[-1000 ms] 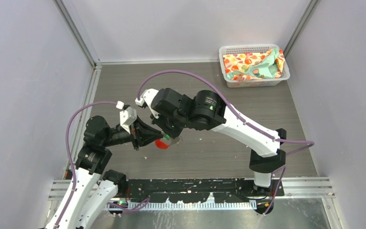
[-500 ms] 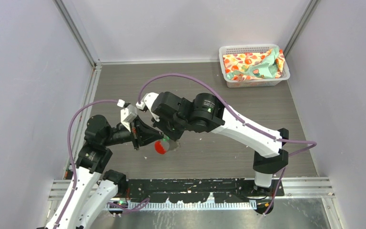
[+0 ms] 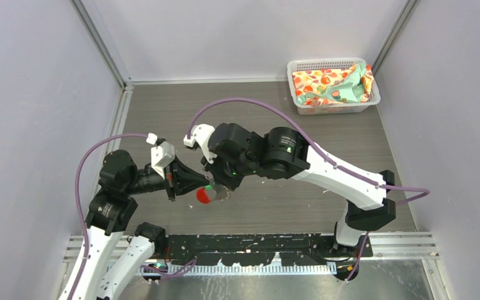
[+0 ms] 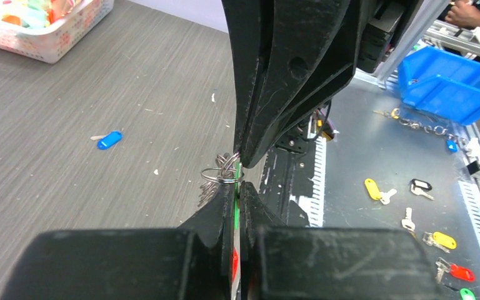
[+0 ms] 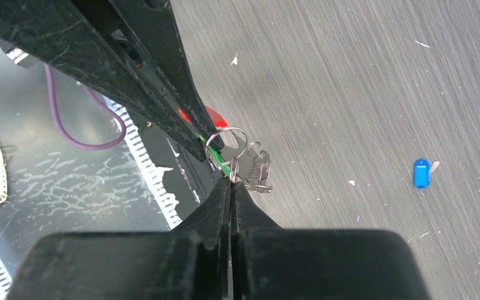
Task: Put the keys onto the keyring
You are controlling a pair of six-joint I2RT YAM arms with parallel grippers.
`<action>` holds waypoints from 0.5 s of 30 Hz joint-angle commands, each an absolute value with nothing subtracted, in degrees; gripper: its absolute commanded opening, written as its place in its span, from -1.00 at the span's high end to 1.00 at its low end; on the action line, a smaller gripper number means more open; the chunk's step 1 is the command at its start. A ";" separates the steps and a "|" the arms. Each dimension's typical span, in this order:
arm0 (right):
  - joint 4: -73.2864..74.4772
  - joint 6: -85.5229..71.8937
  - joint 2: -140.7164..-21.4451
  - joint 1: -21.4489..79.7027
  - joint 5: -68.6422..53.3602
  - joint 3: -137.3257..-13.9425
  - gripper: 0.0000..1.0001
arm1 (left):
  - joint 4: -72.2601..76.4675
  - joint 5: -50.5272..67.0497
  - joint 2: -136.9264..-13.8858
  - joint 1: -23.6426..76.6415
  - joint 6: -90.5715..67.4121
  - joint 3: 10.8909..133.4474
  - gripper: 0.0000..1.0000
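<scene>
My left gripper (image 3: 199, 185) and right gripper (image 3: 215, 187) meet tip to tip above the table's near middle. In the left wrist view the left gripper (image 4: 238, 185) is shut on the green key (image 4: 237, 194), whose green edge shows between the jaws. The keyring (image 4: 222, 174) sits at its tip. In the right wrist view the right gripper (image 5: 231, 181) is shut on the keyring's wire loops (image 5: 226, 142). The green key (image 5: 221, 164) runs between the two tips. The red tag (image 3: 205, 195) hangs below, also seen in the right wrist view (image 5: 211, 116). The blue key (image 5: 420, 173) lies alone on the table (image 4: 109, 139).
A white basket (image 3: 300, 106) of colourful cloths stands at the back right. Grey walls close in the left, the back and the right. Beyond the near edge a metal bench holds a blue bin (image 4: 453, 84) and several loose tagged keys (image 4: 372, 187).
Both grippers, still joined at the ring, have shifted slightly left and toward the near edge. The left arm drew back to the left, and the right arm's base link swung right.
</scene>
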State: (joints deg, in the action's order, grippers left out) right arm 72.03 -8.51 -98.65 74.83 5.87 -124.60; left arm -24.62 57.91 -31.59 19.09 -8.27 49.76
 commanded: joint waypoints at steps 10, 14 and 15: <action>72.08 -3.60 -92.91 74.33 5.32 -119.12 0.98 | -30.70 71.89 -36.25 19.34 -12.22 57.57 0.99; 71.77 -0.69 -91.70 74.33 5.19 -118.45 0.98 | -31.86 73.88 -37.25 19.34 -12.22 58.75 0.99; 71.71 -0.39 -91.37 74.35 5.19 -118.25 0.98 | -31.84 74.11 -37.22 19.34 -12.22 58.97 0.99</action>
State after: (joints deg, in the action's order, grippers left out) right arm 69.36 -4.40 -94.45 74.85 3.07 -119.26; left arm -31.27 67.59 -37.82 19.09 -10.61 55.42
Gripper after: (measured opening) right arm 0.026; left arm 0.023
